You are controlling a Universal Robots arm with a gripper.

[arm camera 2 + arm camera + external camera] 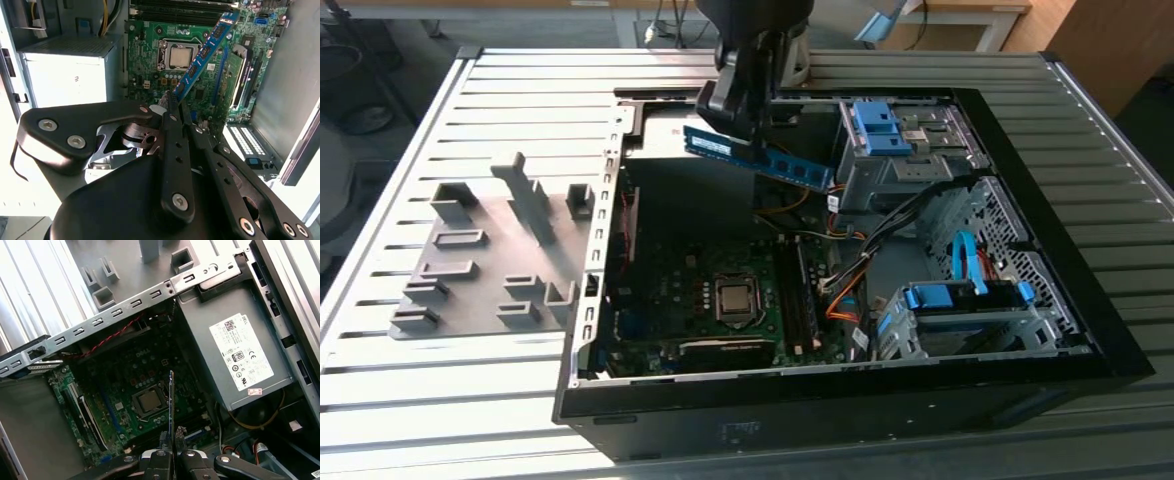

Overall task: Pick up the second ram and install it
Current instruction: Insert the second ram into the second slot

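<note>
My gripper [171, 452] is clamped on the middle of the second ram [171, 400], holding the blue stick edge-on in the air above the open computer case [1067, 330], so pick-up looks done and I'm in the carry-to-slot step. Below it sits the motherboard [150, 60] with the CPU socket [178, 57], and beyond that the memory slots [795, 290]. Next move calls for levelling the stick and lining it up over a free slot, I'd judge.
</note>
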